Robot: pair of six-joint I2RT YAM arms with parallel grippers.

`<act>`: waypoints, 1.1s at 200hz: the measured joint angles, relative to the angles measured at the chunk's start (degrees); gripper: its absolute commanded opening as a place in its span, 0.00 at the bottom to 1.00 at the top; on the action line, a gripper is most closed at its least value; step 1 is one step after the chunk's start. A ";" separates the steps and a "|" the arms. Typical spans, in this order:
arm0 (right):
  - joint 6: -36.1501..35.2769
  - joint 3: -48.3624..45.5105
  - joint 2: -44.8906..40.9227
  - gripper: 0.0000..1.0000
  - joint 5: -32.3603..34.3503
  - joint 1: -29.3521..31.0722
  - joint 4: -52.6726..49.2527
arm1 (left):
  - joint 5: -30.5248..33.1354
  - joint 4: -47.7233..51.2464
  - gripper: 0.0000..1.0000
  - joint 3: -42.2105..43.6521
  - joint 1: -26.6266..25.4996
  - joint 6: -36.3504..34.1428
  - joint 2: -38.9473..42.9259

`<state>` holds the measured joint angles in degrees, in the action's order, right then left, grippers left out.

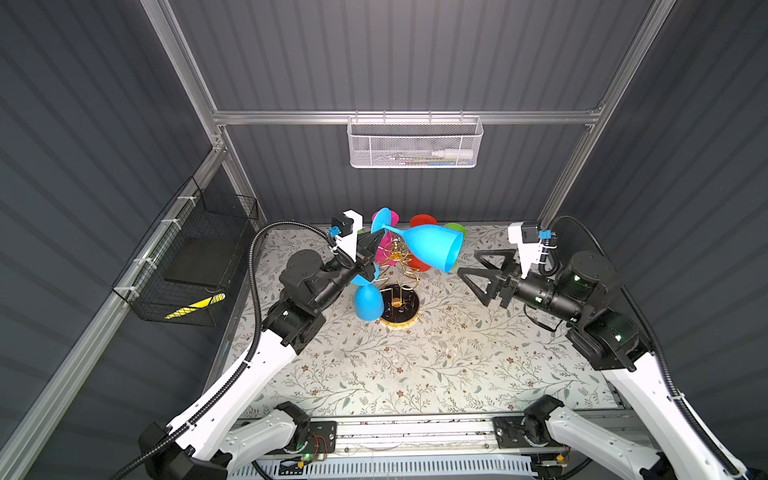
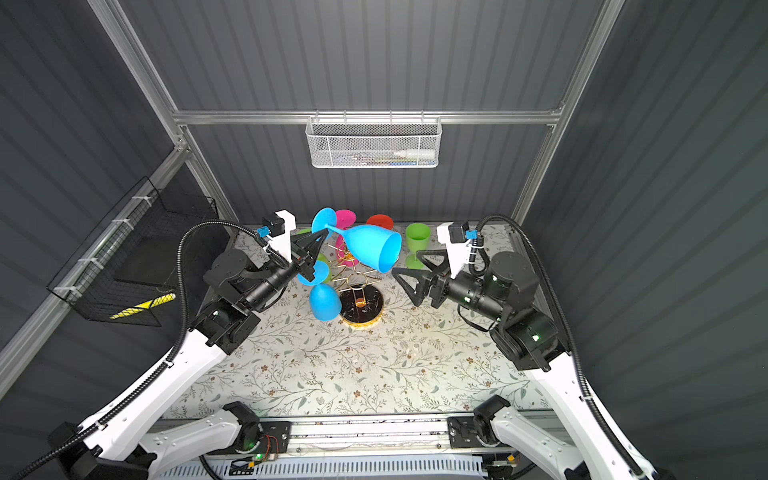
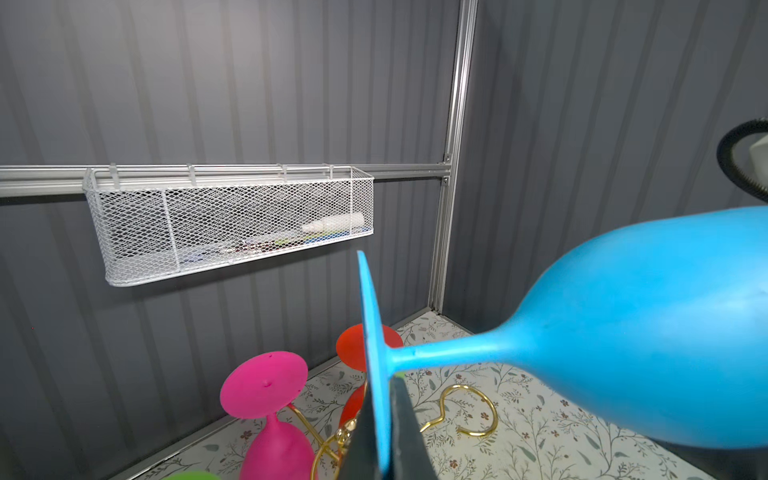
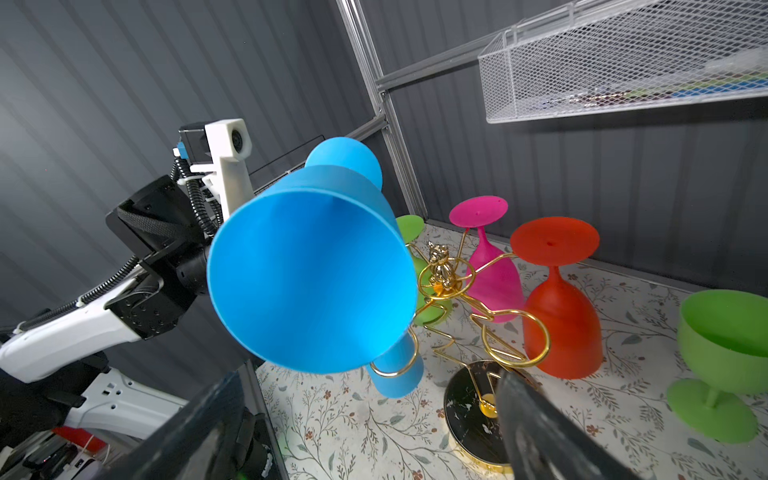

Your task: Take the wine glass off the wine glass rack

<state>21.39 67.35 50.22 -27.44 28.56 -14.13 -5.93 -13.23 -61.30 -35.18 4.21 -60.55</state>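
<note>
A blue wine glass [image 1: 432, 245] [image 2: 372, 247] lies sideways in the air above the wine glass rack [image 1: 399, 266] [image 2: 353, 270], a gold wire stand on a round black base. My left gripper [image 1: 380, 235] [image 3: 384, 390] is shut on the glass's foot disc [image 3: 370, 332]. The bowl's mouth [image 4: 307, 282] faces my right gripper [image 1: 467, 262] [image 2: 405, 262], which stands open just beside the rim without touching it. A bare gold loop [image 3: 469, 411] shows under the stem.
On the rack hang another blue glass [image 1: 368, 301], a pink one [image 4: 494, 274], a red one [image 4: 561, 316] and a green one [image 4: 409, 226]. A green glass [image 2: 417, 239] stands upright on the table behind my right gripper. A white mesh basket [image 1: 413, 143] hangs on the back wall, a black wire basket [image 1: 187, 257] on the left.
</note>
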 measured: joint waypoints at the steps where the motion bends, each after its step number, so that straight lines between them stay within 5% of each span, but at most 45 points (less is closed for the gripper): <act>1: 0.13 -0.04 0.00 0.93 -0.02 -0.04 0.09 | 0.02 0.00 0.00 0.00 0.00 0.04 0.02; 79: 5.77 2.51 7.63 0.79 -1.36 -0.81 3.82 | 0.02 -0.07 0.00 0.11 0.00 2.32 0.72; 146: 8.76 6.71 13.09 0.36 -3.04 -0.81 6.51 | 0.46 0.07 0.00 1.11 0.00 2.49 0.87; 220: 9.51 7.02 13.35 0.04 -3.82 -0.79 6.71 | 1.55 0.02 0.02 1.27 0.00 2.47 0.85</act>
<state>30.89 74.37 63.57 -31.27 27.77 -7.42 -4.38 -13.21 -60.03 -35.18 6.68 -59.70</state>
